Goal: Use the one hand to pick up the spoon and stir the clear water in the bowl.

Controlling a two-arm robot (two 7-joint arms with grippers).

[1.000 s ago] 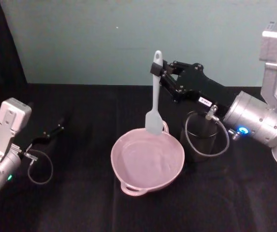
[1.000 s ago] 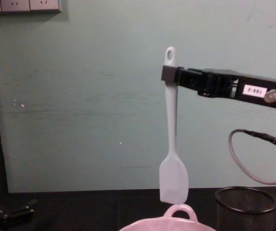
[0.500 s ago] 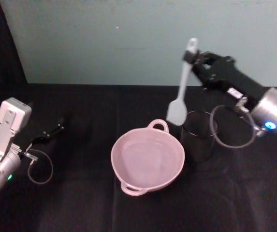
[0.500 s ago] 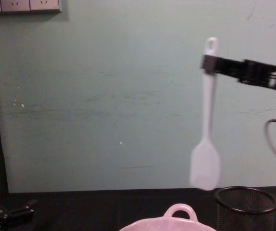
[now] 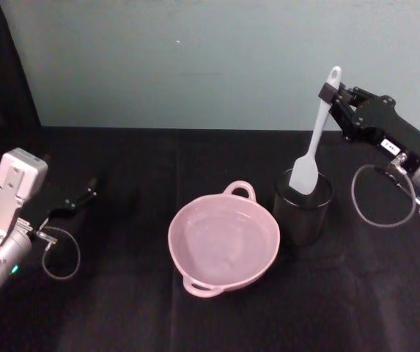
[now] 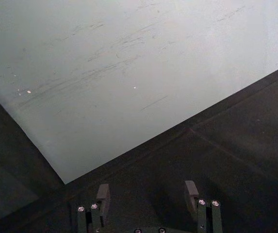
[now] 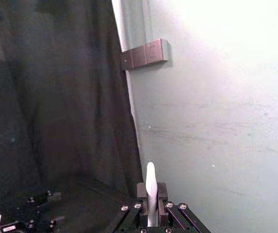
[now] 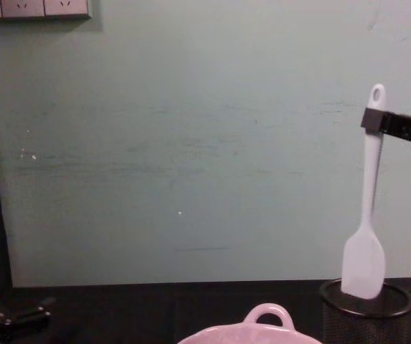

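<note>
Spoon held upright over wire-mesh cup, blade at its rim.
Right gripper jaws clamped on handle; pink bowl beside; left gripper parked, jaws apart, empty.

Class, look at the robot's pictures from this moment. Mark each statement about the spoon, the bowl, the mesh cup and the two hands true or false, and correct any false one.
1. The right hand grips the spoon near its handle end. True.
2. The spoon's blade is dipped in the pink bowl. False: it hangs at the rim of the black mesh cup, beside the bowl.
3. The spoon hangs roughly upright, blade down. True.
4. The left hand holds the bowl's loop handle. False: it is open, far off at the table's left side.
5. The mesh cup stands on the bowl's right. True.
</note>
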